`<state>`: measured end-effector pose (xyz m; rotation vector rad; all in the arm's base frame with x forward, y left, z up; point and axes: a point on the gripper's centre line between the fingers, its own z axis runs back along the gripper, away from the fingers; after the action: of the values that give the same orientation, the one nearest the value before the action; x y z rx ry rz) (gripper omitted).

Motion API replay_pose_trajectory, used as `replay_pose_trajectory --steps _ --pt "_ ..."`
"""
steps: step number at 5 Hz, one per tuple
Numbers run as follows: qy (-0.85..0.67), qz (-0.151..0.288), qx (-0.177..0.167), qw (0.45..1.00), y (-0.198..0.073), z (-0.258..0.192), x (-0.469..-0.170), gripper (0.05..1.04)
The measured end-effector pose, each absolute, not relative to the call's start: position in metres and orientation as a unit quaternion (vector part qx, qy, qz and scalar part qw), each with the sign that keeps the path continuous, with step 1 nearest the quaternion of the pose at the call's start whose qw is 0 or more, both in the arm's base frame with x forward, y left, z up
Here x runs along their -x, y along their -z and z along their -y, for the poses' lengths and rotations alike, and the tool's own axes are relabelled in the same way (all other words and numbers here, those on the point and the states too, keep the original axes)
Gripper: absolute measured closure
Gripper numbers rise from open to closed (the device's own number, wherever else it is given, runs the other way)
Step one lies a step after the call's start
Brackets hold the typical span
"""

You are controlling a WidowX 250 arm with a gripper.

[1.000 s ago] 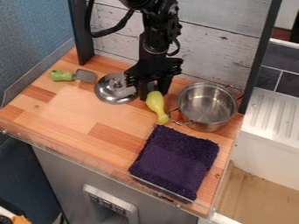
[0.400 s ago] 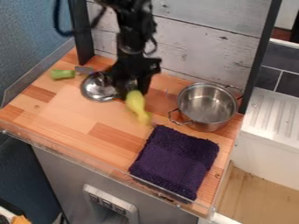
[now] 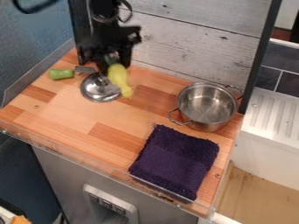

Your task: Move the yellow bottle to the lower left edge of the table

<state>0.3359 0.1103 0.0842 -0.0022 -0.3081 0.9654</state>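
Yellow against the pale wood, the yellow bottle (image 3: pixel 118 78) is in our gripper (image 3: pixel 114 64), its fingers closed round the wide upper end while the narrow end points down toward us. We have it toward the far left part of the bench (image 3: pixel 70 111), at the right side of the metal lid (image 3: pixel 96 89) and overlapping it in our view; whether the two touch, we cannot tell.

We judge the grasp done and the carry under way, with the bottle probably off the wood, though its low tip hangs too near the surface for us to be certain. What is left is to bring it nearer and further left, to the bench's near left edge, then lower it and let go. We should clear the lid and the green-handled spatula (image 3: pixel 61 74) just left of it; a low pass could drag either one. The pot (image 3: pixel 207 107) and purple towel (image 3: pixel 174 162) lie well to the right, so they need not trouble us.
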Motion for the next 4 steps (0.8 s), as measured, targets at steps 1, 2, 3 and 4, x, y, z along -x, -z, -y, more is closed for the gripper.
replay_pose_trajectory --steps 1,2,3,4 --pt "-0.474 0.161 0.002 0.866 -0.103 -0.128 -0.315 0.500" --pt "-0.480 0.163 -0.001 0.862 -0.112 -0.137 -0.294 0.500" --pt "-0.487 0.156 -0.002 0.859 -0.109 -0.151 -0.275 0.500" --pt "-0.509 0.156 -0.015 0.846 -0.103 -0.175 -0.262 0.500"
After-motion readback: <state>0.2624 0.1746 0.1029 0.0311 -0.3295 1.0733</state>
